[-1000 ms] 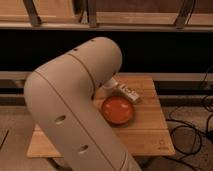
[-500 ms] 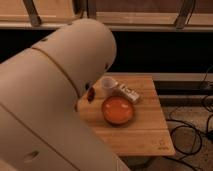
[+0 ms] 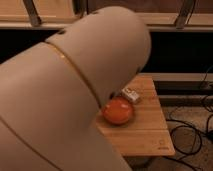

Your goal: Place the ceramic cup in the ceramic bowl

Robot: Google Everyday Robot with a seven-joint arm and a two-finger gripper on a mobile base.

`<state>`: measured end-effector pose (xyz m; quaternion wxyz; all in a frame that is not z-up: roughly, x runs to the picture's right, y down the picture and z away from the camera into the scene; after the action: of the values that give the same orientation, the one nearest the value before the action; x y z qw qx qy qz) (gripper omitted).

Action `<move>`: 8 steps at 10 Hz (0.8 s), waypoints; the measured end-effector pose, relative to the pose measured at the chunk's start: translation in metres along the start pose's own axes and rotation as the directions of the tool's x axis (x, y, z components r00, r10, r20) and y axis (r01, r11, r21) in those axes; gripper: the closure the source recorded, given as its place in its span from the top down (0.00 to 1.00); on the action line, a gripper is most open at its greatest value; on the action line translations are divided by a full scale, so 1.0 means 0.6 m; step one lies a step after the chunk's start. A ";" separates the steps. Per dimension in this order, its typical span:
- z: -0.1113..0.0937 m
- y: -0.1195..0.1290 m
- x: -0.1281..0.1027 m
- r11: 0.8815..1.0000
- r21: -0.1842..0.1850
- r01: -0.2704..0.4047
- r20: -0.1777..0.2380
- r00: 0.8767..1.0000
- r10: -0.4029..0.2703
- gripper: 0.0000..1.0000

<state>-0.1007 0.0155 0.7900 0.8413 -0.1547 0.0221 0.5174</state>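
Note:
The glossy orange-red ceramic bowl (image 3: 118, 111) sits on a small wooden table (image 3: 150, 131), partly covered on its left by my arm. The ceramic cup is hidden behind the arm. My large cream arm (image 3: 70, 95) fills most of the camera view. The gripper is out of view.
A small white rectangular block with dark marks (image 3: 131, 94) lies on the table just behind the bowl to the right. Black cables (image 3: 192, 135) run over the floor to the right of the table. A dark wall with window frames is behind.
My arm has swung across the view and now covers the cup and the table's left part. The camera has not moved in on the table.

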 end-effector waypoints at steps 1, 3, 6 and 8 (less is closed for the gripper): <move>-0.016 -0.032 -0.001 1.000 0.007 -0.006 0.008 1.000 0.006 0.80; -0.026 -0.052 -0.002 1.000 0.011 -0.007 0.012 1.000 0.006 0.80; -0.022 -0.050 -0.001 1.000 0.013 -0.006 0.007 1.000 0.006 0.80; -0.002 -0.082 0.002 0.999 0.048 -0.022 -0.023 0.999 0.024 0.80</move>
<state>-0.0569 -0.0040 0.8002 0.8385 -0.1401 0.0460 0.5246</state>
